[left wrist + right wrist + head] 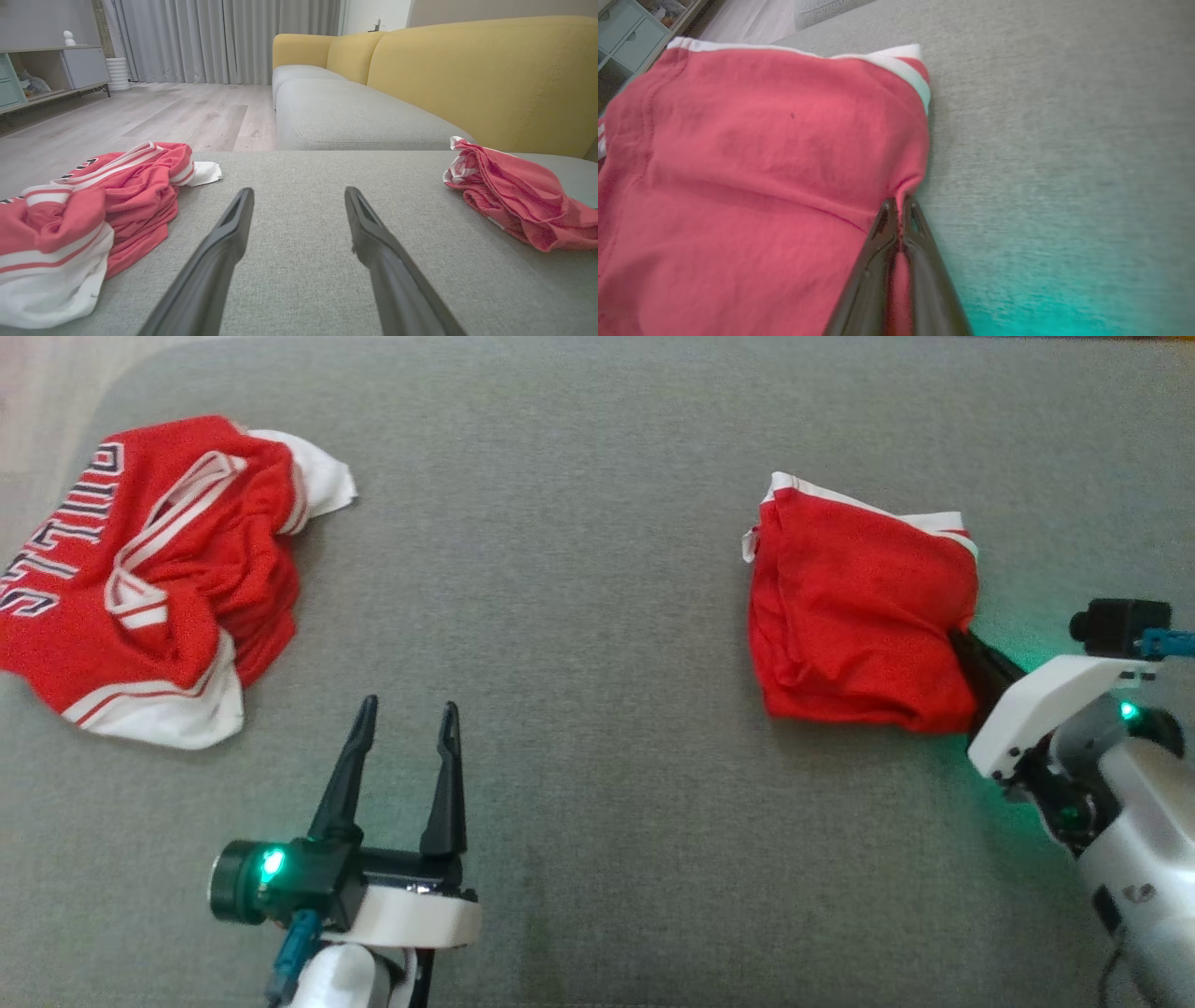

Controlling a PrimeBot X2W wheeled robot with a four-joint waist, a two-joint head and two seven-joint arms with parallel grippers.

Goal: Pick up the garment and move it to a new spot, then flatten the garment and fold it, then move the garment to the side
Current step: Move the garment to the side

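A folded red garment with white trim (859,607) lies on the grey cushion (579,569) at the right. My right gripper (966,649) is shut on that garment's right edge; the right wrist view shows its two fingers pinching a fold of the red cloth (900,205). The same folded garment (518,196) sits at the right in the left wrist view. My left gripper (409,717) stands open at the lower middle over bare cushion, nothing between its fingers (233,224).
A second red jersey with white stripes and lettering (149,569) lies crumpled at the left. The left wrist view takes in a yellow sofa back (467,74), another grey seat cushion (355,116), wooden floor and a sideboard (46,70).
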